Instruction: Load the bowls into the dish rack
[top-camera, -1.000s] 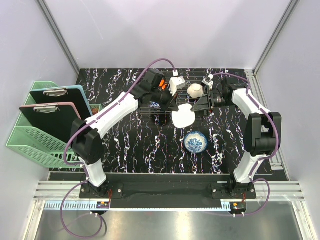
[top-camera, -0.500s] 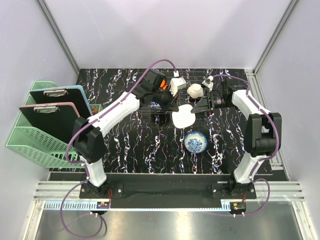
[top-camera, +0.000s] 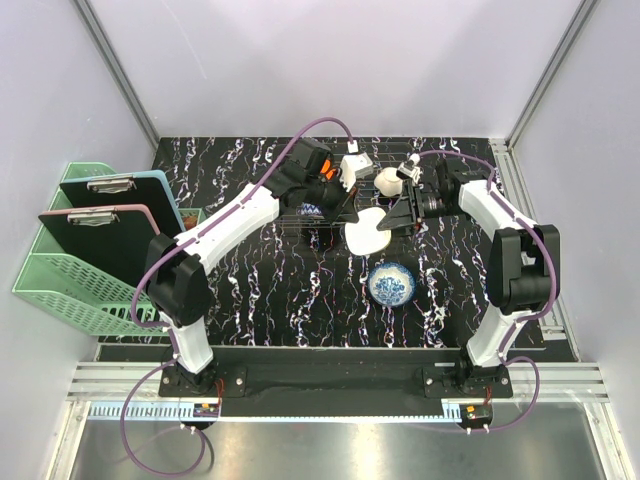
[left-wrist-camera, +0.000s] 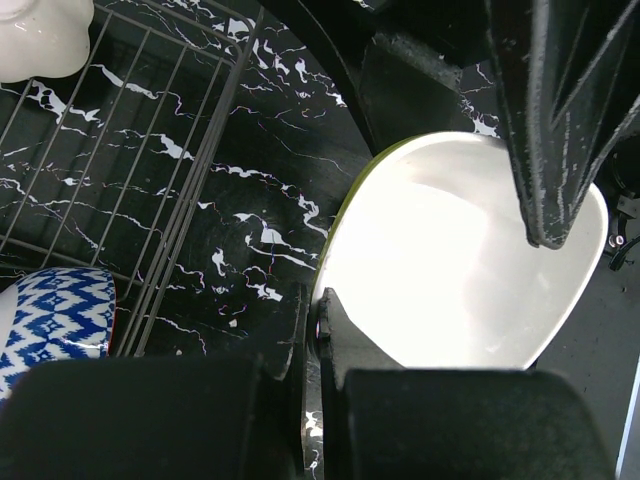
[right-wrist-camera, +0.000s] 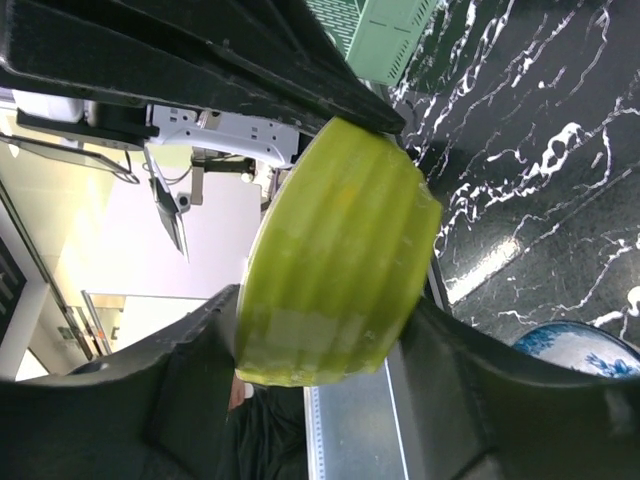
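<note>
My left gripper (top-camera: 350, 214) is shut on the rim of a lime-green bowl (top-camera: 367, 232) with a white inside, holding it on edge beside the dark wire dish rack (top-camera: 292, 222). In the left wrist view the jaws (left-wrist-camera: 312, 310) pinch the bowl's rim (left-wrist-camera: 460, 260). My right gripper (top-camera: 400, 212) is open, a finger on each side of this bowl (right-wrist-camera: 335, 260), close to its rim and base. In the rack sit an overturned cream bowl (top-camera: 389, 181), an orange bowl (top-camera: 326, 171) and a blue-patterned bowl (top-camera: 310, 210). A blue-and-white bowl (top-camera: 391, 283) lies on the table.
A mint-green slatted basket (top-camera: 55, 285) holding clipboards (top-camera: 100, 225) stands at the table's left edge. The rack's wires (left-wrist-camera: 150, 200) lie just left of the held bowl. The two arms meet over the back middle of the black marbled table.
My right gripper has hardly moved and now has its fingers around the held bowl. The left arm and the bowl have hardly moved.
</note>
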